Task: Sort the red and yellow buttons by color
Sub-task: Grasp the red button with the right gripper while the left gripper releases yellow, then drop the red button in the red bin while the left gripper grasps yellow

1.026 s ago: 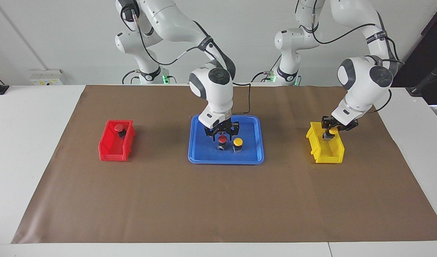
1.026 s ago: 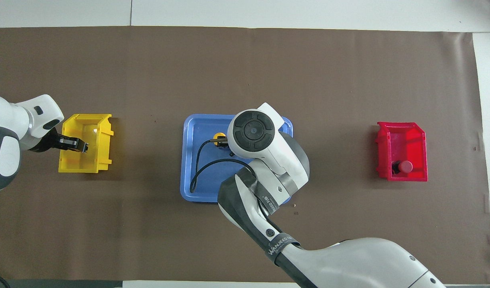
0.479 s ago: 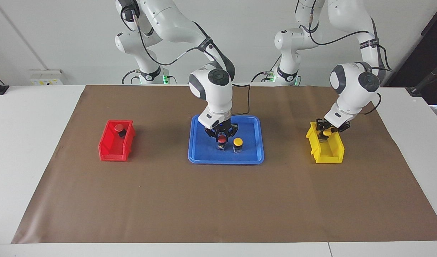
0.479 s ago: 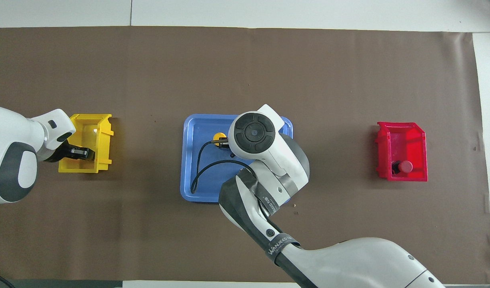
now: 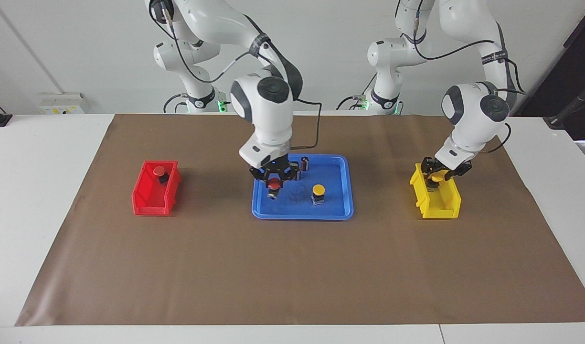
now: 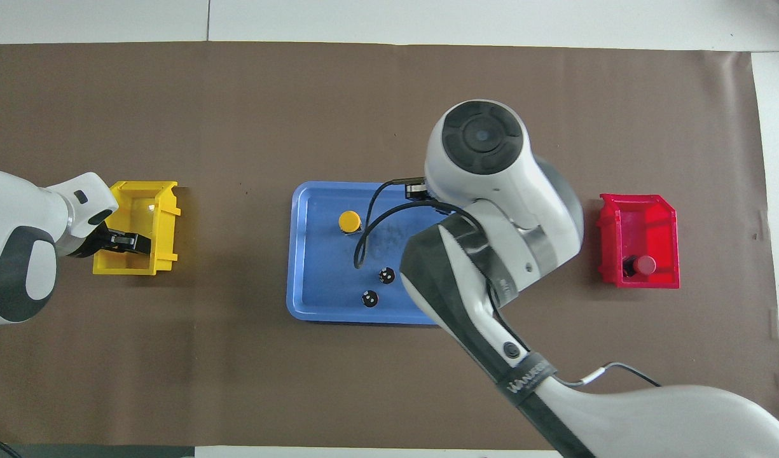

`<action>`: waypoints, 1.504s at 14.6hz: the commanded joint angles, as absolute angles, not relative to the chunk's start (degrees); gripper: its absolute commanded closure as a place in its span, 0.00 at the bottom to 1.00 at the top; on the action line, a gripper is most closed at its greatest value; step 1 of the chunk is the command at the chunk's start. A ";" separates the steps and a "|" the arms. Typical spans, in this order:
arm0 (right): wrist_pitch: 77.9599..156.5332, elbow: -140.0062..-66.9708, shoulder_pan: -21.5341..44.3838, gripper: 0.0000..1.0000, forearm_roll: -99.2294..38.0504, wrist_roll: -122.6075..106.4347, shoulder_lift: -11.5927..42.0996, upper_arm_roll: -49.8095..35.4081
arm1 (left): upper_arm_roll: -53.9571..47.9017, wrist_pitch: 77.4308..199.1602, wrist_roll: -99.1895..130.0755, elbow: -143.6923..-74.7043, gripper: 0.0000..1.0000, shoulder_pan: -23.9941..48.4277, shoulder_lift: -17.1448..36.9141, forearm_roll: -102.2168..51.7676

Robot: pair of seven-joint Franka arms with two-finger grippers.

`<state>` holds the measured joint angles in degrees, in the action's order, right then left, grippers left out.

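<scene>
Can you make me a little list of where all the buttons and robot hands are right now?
right gripper: over the blue tray, shut on a red button
left gripper: at the yellow bin, yellow button at its tip
other red button: in the red bin
other yellow button: on the blue tray
dark cylinders: two, on the tray

white wall [image 5: 82,48] above a white table [image 5: 39,191] under brown paper [image 5: 292,267].
</scene>
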<state>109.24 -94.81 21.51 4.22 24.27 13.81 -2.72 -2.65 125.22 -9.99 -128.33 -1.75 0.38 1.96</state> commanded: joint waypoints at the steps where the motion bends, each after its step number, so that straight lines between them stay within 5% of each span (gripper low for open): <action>1: 106.71 -105.09 11.11 0.80 2.82 9.02 2.67 -3.69 | -2.37 120.01 -8.70 -125.00 0.27 -1.41 -1.14 2.81; 2: 107.13 -108.51 6.98 0.80 2.46 3.14 0.37 -3.69 | -2.37 115.97 -8.70 -121.59 0.24 -1.32 -1.14 2.73; 3: 107.66 -110.63 3.20 0.80 1.85 -2.93 -0.78 -3.69 | -2.46 111.23 -8.61 -117.20 0.04 -1.23 -1.14 2.72; 4: 108.80 -112.05 -0.05 0.80 0.54 -7.60 -1.14 -3.69 | -2.90 108.05 -8.61 -113.77 0.00 -1.14 -1.23 2.81; 7: 116.69 -119.77 -6.49 0.80 0.09 -17.82 -3.77 -3.60 | -4.83 103.27 4.13 -104.95 0.00 5.85 -0.09 1.33; 10: 120.66 -123.66 -7.38 0.80 0.00 -19.33 -5.01 -3.60 | -4.83 109.67 23.95 -107.84 0.00 19.56 0.70 0.70; 13: 123.48 -124.54 -9.49 0.80 0.00 -23.01 -4.22 -3.52 | -4.75 121.60 34.79 -107.23 0.00 27.84 8.85 0.18; 22: 132.70 -129.90 -9.41 0.80 0.00 -22.85 -2.55 -3.60 | -4.83 129.82 40.78 -104.94 0.00 32.96 18.81 0.26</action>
<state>130.23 -128.64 -8.40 1.04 -21.29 -2.41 -2.81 -5.89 129.61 39.98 -106.07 31.65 18.28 0.90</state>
